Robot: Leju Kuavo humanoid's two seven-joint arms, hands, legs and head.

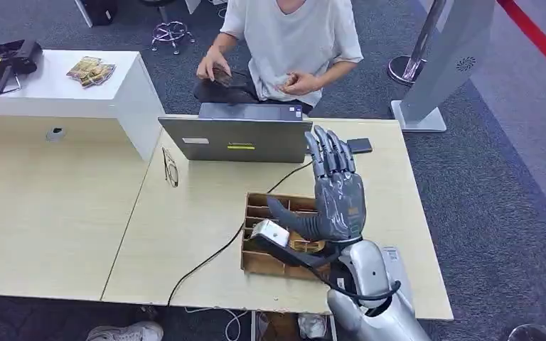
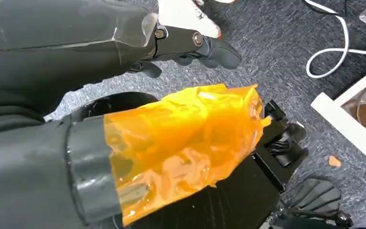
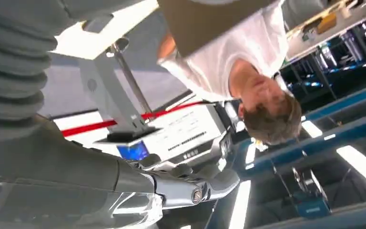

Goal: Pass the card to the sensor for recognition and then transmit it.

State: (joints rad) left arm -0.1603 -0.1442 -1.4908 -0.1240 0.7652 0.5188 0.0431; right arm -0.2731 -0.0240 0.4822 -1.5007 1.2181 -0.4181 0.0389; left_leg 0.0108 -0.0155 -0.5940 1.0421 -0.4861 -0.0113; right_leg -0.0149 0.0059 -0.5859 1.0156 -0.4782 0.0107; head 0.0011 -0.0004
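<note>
On the light wooden table (image 1: pixel 185 234), the biggest thing is the grey laptop (image 1: pixel 238 135), standing open with its back to the robot and a person in a white shirt (image 1: pixel 291 42) seated behind it. Nearer the robot sits a shallow wooden box (image 1: pixel 259 261) split into compartments, and a small white camera (image 1: pixel 270 231) with a black cable (image 1: pixel 206 263), mounted on the right wrist, shows over the box's near-left part. A small dark device, likely the sensor, lies beside the laptop's right corner, and a pair of glasses (image 1: pixel 170 168) lies to its left.

The right hand (image 1: pixel 335 193) is raised above the box with its fingers stretched up and apart and the thumb out to the side; it holds nothing that I can see. The left hand (image 2: pixel 198 47) hangs low over the carpeted floor, its dark fingers stretched out; whether it holds anything I cannot tell, since orange film on the thumb covers much of that picture.

The card itself I cannot make out. Yellowish items (image 1: pixel 306 245) lie in the box just under the right palm and may be cards, but they are too hidden to say. Judging by the bare, spread hand, the card has either not yet been picked or has already gone on; nothing shows a card at the sensor, so recognition and handing over look undone.
</note>
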